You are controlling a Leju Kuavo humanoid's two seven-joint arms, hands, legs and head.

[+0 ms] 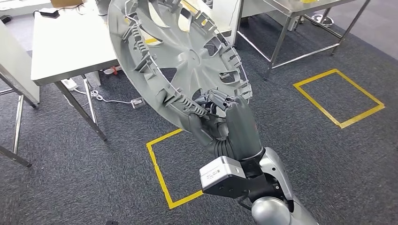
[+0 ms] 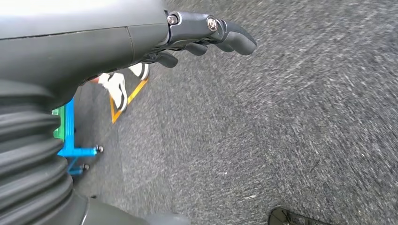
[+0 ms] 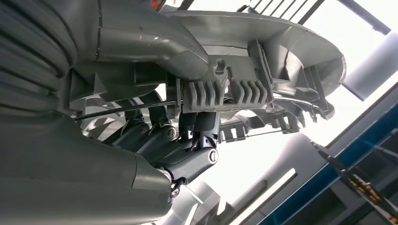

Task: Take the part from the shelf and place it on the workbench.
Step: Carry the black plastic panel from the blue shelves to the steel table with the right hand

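Hubcap [image 1: 187, 51] held by rt hand [image 1: 225, 124], rim in fingers [image 3: 187, 154].

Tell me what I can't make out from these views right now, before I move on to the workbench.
- Wheel cover: head view, its upper part is cut off by the picture's edge.
- Right hand: head view, the cover's rim hides its fingertips.
- Left hand: left wrist view, hanging over blurred carpet, holding nothing.
- White table: head view, partly behind the cover; whether it is the workbench is unclear.
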